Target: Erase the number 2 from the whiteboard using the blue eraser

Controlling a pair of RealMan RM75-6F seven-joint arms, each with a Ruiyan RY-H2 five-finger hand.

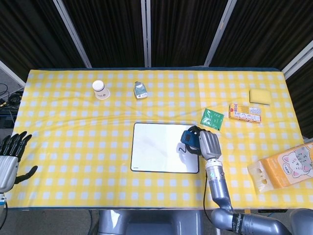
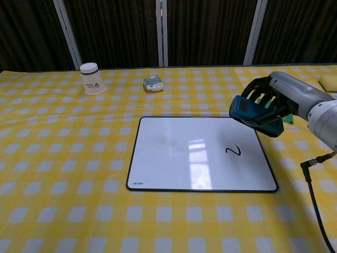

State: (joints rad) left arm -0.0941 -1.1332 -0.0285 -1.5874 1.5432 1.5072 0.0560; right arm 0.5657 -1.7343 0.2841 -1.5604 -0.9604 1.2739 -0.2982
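The whiteboard (image 1: pixel 156 147) (image 2: pixel 184 153) lies flat at the table's front centre, with a black 2 (image 2: pixel 233 151) near its right side. My right hand (image 1: pixel 204 143) (image 2: pixel 266 103) grips the blue eraser (image 1: pixel 190 139) (image 2: pixel 253 114) and holds it in the air over the board's right part, just above the 2. In the head view the eraser hides part of the 2 (image 1: pixel 181 149). My left hand (image 1: pixel 11 159) hangs open off the table's left front edge, holding nothing.
A paper cup (image 1: pixel 100 89) (image 2: pixel 92 78) and a small green-white packet (image 1: pixel 140 90) (image 2: pixel 153 83) stand at the back. To the right lie a green sachet (image 1: pixel 212 118), a flat box (image 1: pixel 245 112), a yellow sponge (image 1: pixel 260 96) and a cat-printed carton (image 1: pixel 286 166).
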